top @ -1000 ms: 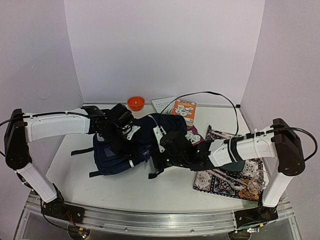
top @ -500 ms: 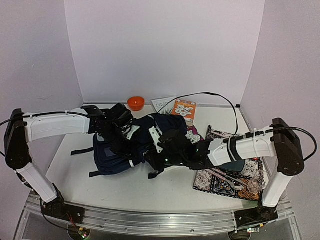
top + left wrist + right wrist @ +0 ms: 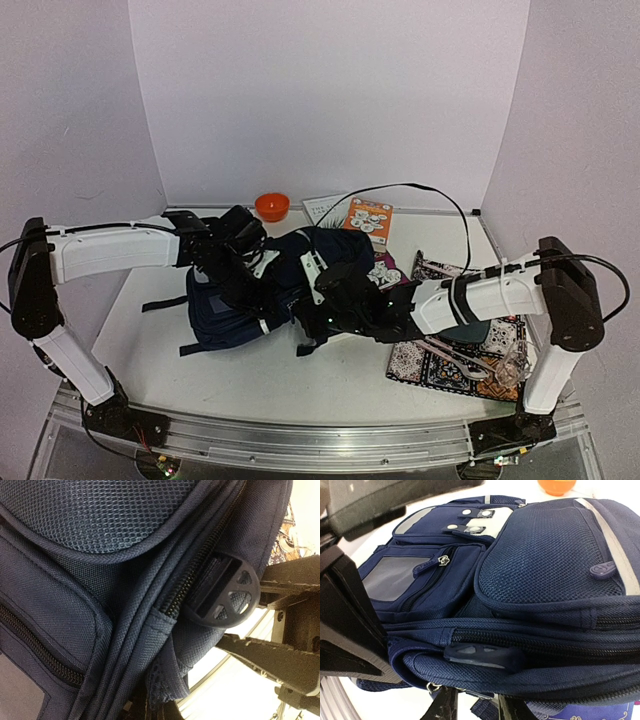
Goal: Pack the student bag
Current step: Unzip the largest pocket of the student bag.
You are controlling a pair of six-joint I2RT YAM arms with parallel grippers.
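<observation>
White tabletop [image 3: 250, 375] between pale lilac walls carries the navy student bag [image 3: 225, 315], lying just toward 9 o'clock of centre, with an orange bowl [image 3: 271, 206] beyond it at 12 o'clock. The left gripper [image 3: 258, 285], reaching in from 10 o'clock, is pinched tight on the bag's fabric edge. The right gripper [image 3: 477, 707], coming from 3 o'clock, has its jaws parted beside the black zip pull [image 3: 482, 656].

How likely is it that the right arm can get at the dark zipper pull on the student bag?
Probably yes. On the right arm the jaws stand apart right beside the zipper pull of the student bag, with only bag fabric in between.
</observation>
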